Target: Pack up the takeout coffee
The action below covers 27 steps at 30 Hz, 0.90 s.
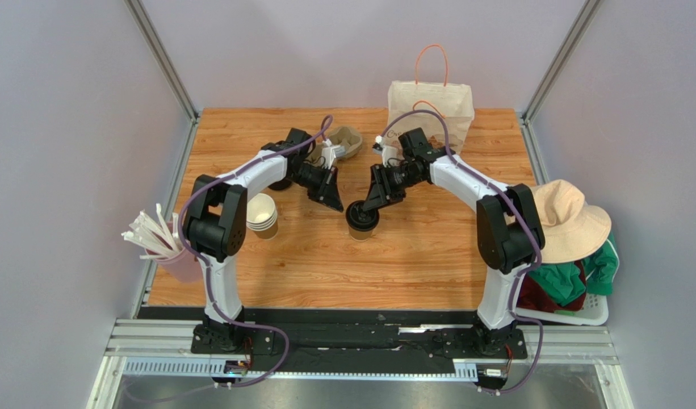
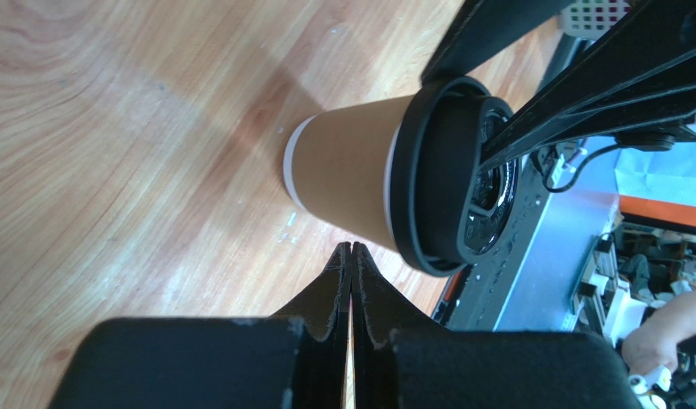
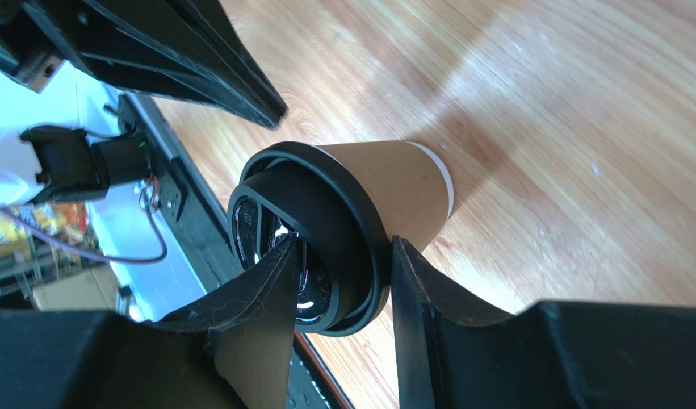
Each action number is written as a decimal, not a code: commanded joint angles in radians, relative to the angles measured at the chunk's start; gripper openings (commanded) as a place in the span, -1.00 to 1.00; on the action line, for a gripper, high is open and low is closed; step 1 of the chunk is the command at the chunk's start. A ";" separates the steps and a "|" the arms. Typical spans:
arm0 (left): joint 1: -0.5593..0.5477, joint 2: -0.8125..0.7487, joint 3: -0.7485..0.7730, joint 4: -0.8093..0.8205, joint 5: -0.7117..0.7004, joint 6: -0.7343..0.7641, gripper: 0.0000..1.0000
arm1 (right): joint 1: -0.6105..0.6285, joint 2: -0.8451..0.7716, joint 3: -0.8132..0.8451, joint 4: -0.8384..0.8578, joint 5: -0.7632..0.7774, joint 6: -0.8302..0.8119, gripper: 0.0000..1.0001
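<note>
The takeout coffee [image 1: 362,221], a kraft-brown paper cup with a black sip lid, stands upright on the wooden table near its middle. My right gripper [image 1: 361,210] comes down on it from the back right. In the right wrist view the gripper [image 3: 347,247] is shut on the lid's rim [image 3: 360,230], one finger in the lid's recess and the other outside against the cup wall [image 3: 403,183]. My left gripper [image 1: 336,203] is shut and holds nothing. In the left wrist view its tips [image 2: 351,247] hover just beside the cup [image 2: 347,179], not touching it.
A kraft paper bag [image 1: 431,106] with orange handles stands at the back edge. A stack of lidless cups [image 1: 263,215] sits left of the coffee. A pulp cup carrier [image 1: 348,141] lies behind the left arm. Straws in a pink holder [image 1: 159,239] are at the left edge; a hat [image 1: 569,220] over a clothes basket [image 1: 582,311] is at the right.
</note>
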 commanded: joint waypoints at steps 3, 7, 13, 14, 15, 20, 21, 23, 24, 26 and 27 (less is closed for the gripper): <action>-0.006 -0.064 0.029 0.027 0.079 -0.005 -0.94 | 0.010 0.086 0.175 -0.217 -0.111 -0.243 -0.49; -0.004 -0.081 0.006 0.047 0.096 -0.011 -0.95 | 0.020 0.074 0.181 -0.234 -0.066 -0.296 -0.49; 0.010 -0.094 -0.015 0.062 0.122 -0.009 -0.97 | 0.049 0.057 0.204 -0.343 -0.023 -0.448 -0.46; 0.011 -0.097 -0.020 0.064 0.131 -0.009 -0.97 | 0.048 0.063 0.215 -0.395 -0.031 -0.473 -0.46; 0.011 -0.100 -0.021 0.065 0.139 -0.006 -0.98 | 0.049 0.069 0.238 -0.423 -0.049 -0.497 -0.46; 0.011 -0.115 -0.052 0.084 0.176 -0.005 -1.00 | 0.053 0.099 0.296 -0.578 -0.059 -0.675 -0.44; 0.011 -0.115 -0.058 0.087 0.177 -0.003 -1.00 | 0.053 0.104 0.304 -0.592 -0.054 -0.690 -0.44; 0.010 -0.115 -0.078 0.107 0.184 -0.012 -1.00 | 0.053 0.115 0.315 -0.601 -0.040 -0.701 -0.44; 0.008 -0.111 -0.084 0.116 0.191 -0.018 -1.00 | 0.053 0.119 0.316 -0.599 -0.030 -0.701 -0.44; 0.004 -0.103 -0.090 0.128 0.206 -0.026 -1.00 | 0.053 0.130 0.303 -0.574 -0.020 -0.689 -0.44; -0.002 -0.098 -0.090 0.130 0.214 -0.031 -1.00 | 0.053 0.130 0.295 -0.561 -0.014 -0.678 -0.44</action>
